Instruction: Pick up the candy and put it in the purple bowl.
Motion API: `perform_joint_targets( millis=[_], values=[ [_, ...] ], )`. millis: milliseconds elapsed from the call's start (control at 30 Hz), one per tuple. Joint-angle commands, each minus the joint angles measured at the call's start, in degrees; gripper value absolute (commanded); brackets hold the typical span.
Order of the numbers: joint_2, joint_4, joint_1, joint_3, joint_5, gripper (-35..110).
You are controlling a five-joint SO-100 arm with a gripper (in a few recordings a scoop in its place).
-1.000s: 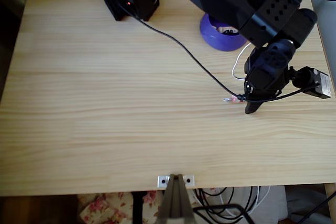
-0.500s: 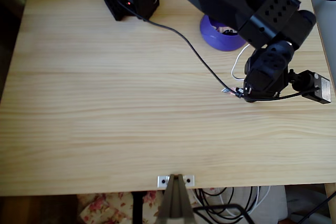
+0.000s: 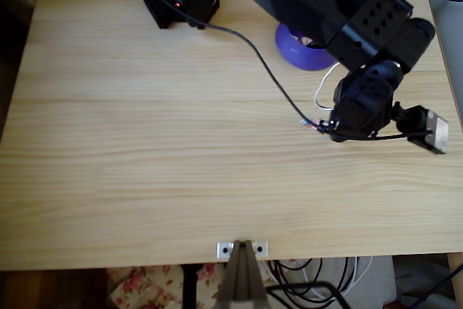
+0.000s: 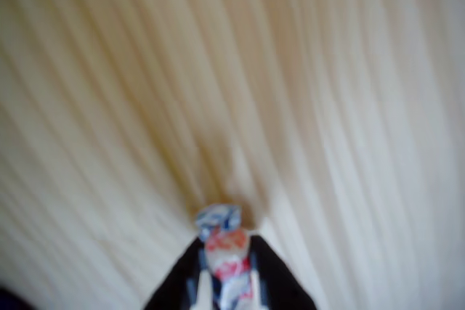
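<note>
The gripper (image 4: 227,284) pinches the candy (image 4: 225,259) and has not yet lifted it off the table (image 3: 145,142); the purple bowl (image 3: 300,52) comes next.

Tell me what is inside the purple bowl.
Something whitish with dark bits shows in the visible part of the purple bowl, but the black arm covers most of it. The candy sits between the gripper fingers.

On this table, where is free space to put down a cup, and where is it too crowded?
In the overhead view, the table is bare left of the black cable and along the near edge. It is crowded at the right: the purple bowl, the arm, and the gripper shut on the candy.
</note>
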Motion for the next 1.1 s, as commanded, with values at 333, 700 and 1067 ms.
perform_joint_targets(
  millis=[333,700,1067],
  values=[
    [19.9,17.1,4.7,-12.3,3.4,0],
    [47.6,12.0,2.9,15.6,8.3,0],
    [69.0,9.1,-6.2,37.3,15.6,0]
  ],
)
